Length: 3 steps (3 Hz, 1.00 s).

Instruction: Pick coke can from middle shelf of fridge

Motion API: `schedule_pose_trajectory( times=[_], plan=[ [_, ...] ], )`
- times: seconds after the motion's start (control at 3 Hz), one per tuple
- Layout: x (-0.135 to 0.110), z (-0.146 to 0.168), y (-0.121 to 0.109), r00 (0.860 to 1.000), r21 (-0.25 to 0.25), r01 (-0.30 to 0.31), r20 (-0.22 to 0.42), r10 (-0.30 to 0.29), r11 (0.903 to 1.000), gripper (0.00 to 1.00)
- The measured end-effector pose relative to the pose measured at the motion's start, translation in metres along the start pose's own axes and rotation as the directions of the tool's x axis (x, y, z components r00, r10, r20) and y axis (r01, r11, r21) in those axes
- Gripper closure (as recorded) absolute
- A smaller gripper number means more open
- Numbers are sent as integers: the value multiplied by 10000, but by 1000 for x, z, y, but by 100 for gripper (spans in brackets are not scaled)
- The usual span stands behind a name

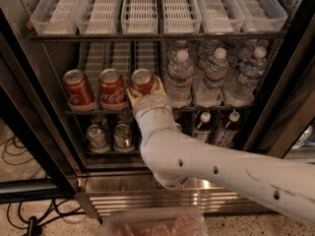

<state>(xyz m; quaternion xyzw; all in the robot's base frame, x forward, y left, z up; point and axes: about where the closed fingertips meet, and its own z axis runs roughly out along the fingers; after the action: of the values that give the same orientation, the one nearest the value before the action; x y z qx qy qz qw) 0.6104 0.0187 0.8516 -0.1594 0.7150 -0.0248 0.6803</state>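
Observation:
Three red coke cans stand at the front left of the middle shelf (98, 111) of the fridge (147, 191). My gripper (145, 89) reaches in from below on the white arm and holds the rightmost coke can (141, 77). One pale finger (133, 95) lies on the can's left and the other finger (158, 85) on its right. The can stands upright on the shelf. The other two coke cans (77, 87) (112, 86) stand free to its left.
Several water bottles (179, 77) fill the right half of the middle shelf, close to the held can. Silver cans (96, 136) and small bottles (202, 124) stand on the lowest rack. Clear lane trays (147, 9) sit on top. Cables (19, 151) lie at the left.

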Motion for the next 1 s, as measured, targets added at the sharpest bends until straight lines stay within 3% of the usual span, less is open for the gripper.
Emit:
schedule_pose_trajectory(
  times=[1.0],
  plan=[
    [-34, -24, -11, 9990, -204, 8, 453, 1, 9998, 100]
  ],
)
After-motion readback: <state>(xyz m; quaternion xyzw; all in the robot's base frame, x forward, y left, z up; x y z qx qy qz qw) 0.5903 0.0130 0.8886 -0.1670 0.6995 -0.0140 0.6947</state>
